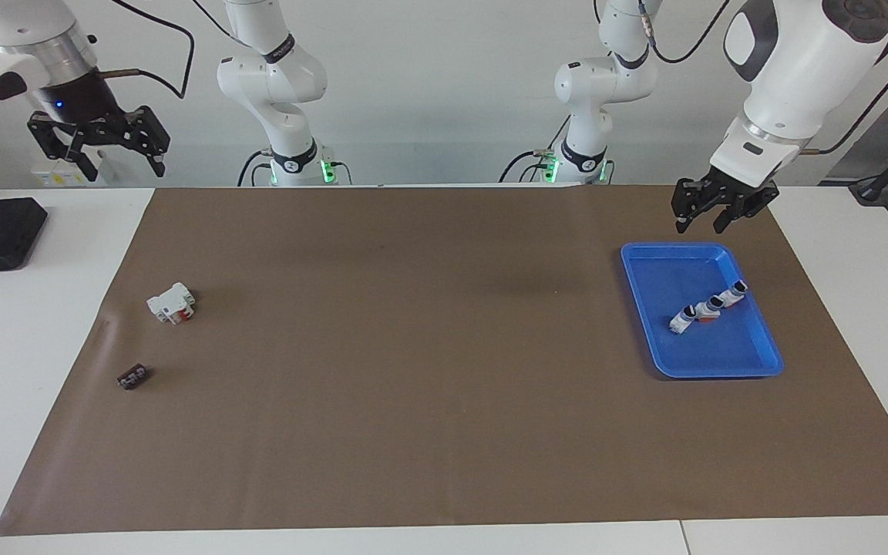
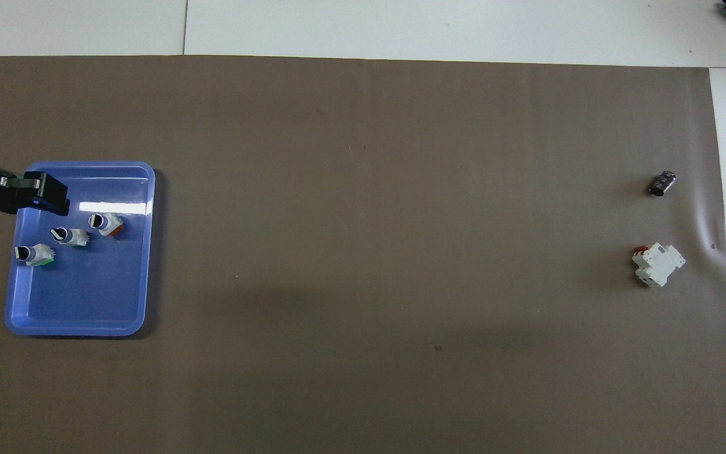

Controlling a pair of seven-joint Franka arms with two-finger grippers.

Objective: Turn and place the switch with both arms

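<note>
While the thumb-sized white switch with the orange base (image 2: 106, 224) lies in the blue plastic tray (image 1: 752, 366) close to its neighbours, I'd worry – left tool (image 1: 716, 210), open and empty high above the tray, could grab wrong. Right tool (image 1: 97, 140) waits open, off the desk's right-arm end.

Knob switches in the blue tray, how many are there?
3, all lying in the blue tray in a slanted row: the orange-based switch farthest from the robots, a second switch in the middle, the green-based switch nearest them. None looks hidden.
</note>
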